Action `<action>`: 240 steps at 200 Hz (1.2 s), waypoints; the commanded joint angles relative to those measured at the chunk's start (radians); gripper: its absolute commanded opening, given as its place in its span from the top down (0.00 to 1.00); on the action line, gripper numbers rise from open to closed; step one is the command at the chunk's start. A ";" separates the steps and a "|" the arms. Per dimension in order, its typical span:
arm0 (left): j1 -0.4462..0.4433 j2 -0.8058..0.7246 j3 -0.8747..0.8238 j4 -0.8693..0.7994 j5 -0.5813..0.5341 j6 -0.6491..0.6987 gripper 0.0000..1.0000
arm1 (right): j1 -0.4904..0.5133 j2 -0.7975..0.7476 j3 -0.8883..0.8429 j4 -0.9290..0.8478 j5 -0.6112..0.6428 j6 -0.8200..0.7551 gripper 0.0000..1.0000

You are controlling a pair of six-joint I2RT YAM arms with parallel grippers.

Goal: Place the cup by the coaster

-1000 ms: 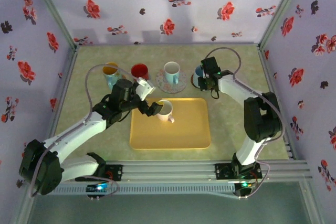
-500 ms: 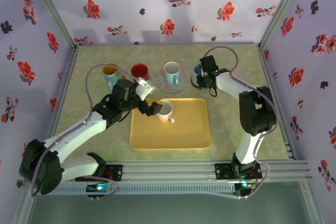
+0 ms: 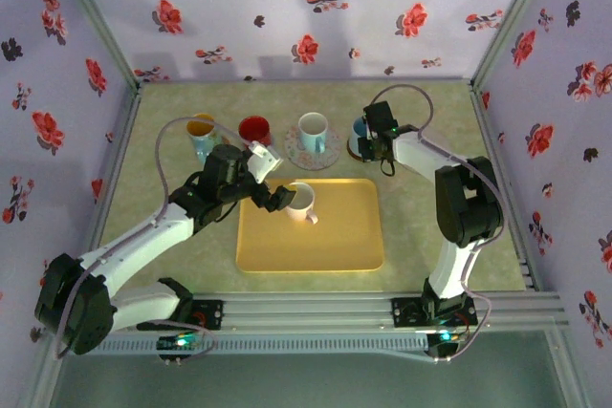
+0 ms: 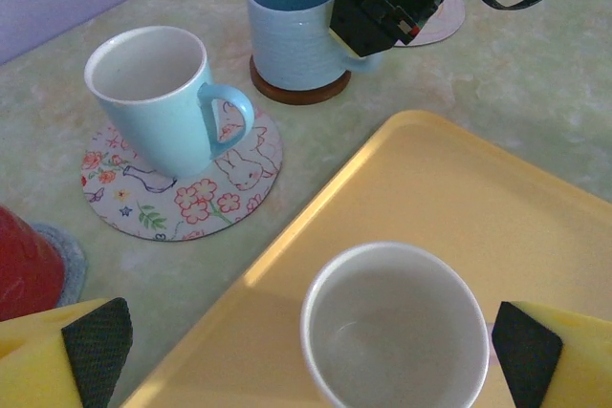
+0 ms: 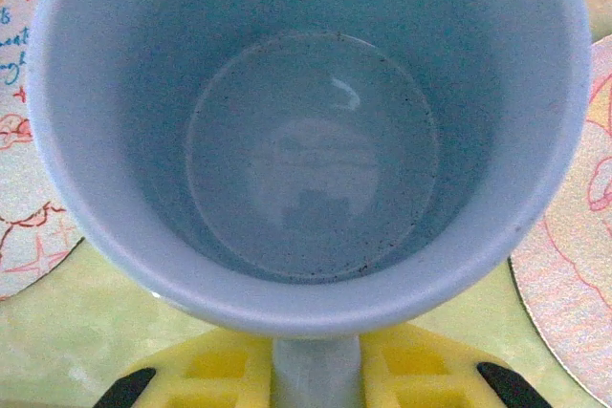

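Looking down from the top external camera, no brand or label can be read. The left arm reaches diagonally over the yellow tray [image 3: 335, 236], the left gripper [image 3: 279, 183] spread wide beside a white cup [image 3: 302, 200]. The right arm bends back toward the rear, and the right gripper [image 3: 368, 145] meets the blue cup [image 3: 361, 129].

In the left wrist view, the blue cup [image 4: 287, 26] stands upright on a brown coaster [image 4: 296, 93]. A pale mug [image 4: 158, 102] sits on a coaster with rabbit drawings [image 4: 229, 188].

In the right wrist view, yellow fingers [image 5: 215, 365] pinch the blue cup's [image 5: 311, 140] handle. Blue lettering on a pale coaster [image 5: 24, 188] is cut off and illegible.
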 commanded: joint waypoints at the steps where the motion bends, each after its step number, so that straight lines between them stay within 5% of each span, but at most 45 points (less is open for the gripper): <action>1: -0.007 -0.021 0.030 0.000 -0.009 0.007 0.00 | -0.003 -0.039 -0.012 0.076 0.032 0.022 0.81; 93: -0.007 -0.053 0.011 0.008 -0.017 0.012 0.00 | 0.011 -0.118 -0.048 0.052 0.039 0.059 0.40; 124: -0.004 -0.078 0.005 0.005 -0.032 0.010 0.00 | 0.018 -0.216 -0.071 0.026 0.074 0.071 0.20; 174: 0.001 -0.118 0.054 -0.089 -0.031 0.043 0.00 | 0.036 -0.377 -0.075 -0.039 0.059 0.054 0.01; 240: 0.046 -0.229 0.089 -0.332 -0.051 0.118 0.00 | 0.094 -0.545 -0.026 -0.233 -0.001 -0.046 0.00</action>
